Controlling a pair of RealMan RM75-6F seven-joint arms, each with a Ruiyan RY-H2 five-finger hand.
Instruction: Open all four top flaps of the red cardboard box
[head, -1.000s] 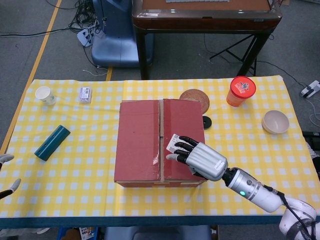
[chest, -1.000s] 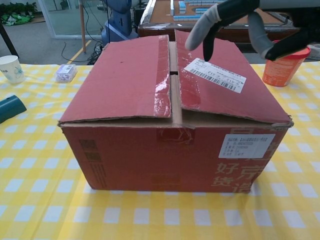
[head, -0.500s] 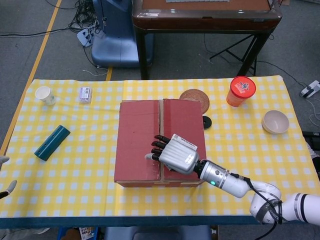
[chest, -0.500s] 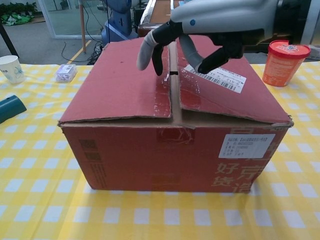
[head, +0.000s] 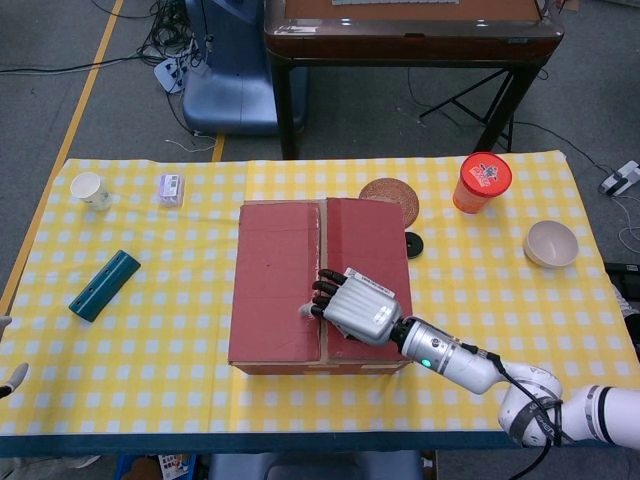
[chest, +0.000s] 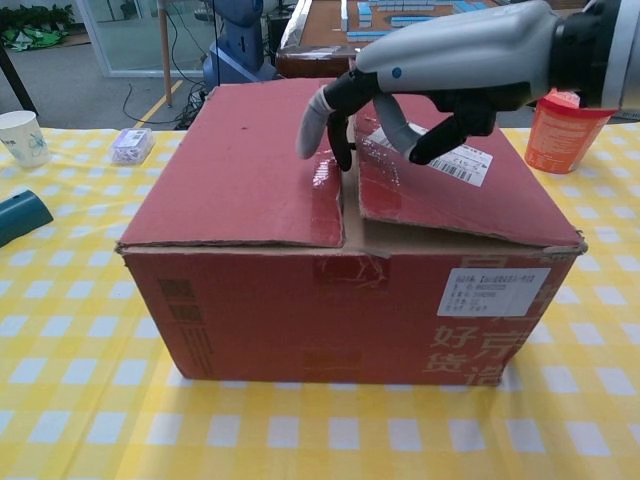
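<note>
Head view: the red cardboard box (head: 320, 285) sits near the middle of the yellow checked surface (head: 150, 330), its two top flaps lying almost flat and meeting along a seam that runs from the far edge to the near edge. The right hand (head: 358, 307) reaches in from the near right and hovers over that seam towards the near end, palm down, with its dark fingers (head: 326, 290) pointing across the gap. The white shipping label (chest: 440, 155) on the right flap is partly covered by the hand.

In the chest view the right hand (chest: 440, 75) hangs just above the box top. Its fingers are curved downward and spread apart, holding nothing; the fingertips (chest: 340, 150) come down at the seam, where the right flap's inner edge stands slightly raised above the left flap. Whether they actually touch the cardboard cannot be told.

Only a fingertip or two of the left hand (head: 8, 375) shows at the far left edge of the head view, off the surface; its state cannot be told.

Around the box lie a teal block (head: 104, 285), a white paper cup (head: 90, 189), a small wrapped packet (head: 170, 188), a woven coaster (head: 390, 198), an orange lidded cup (head: 482, 182) and a beige bowl (head: 551, 243).
</note>
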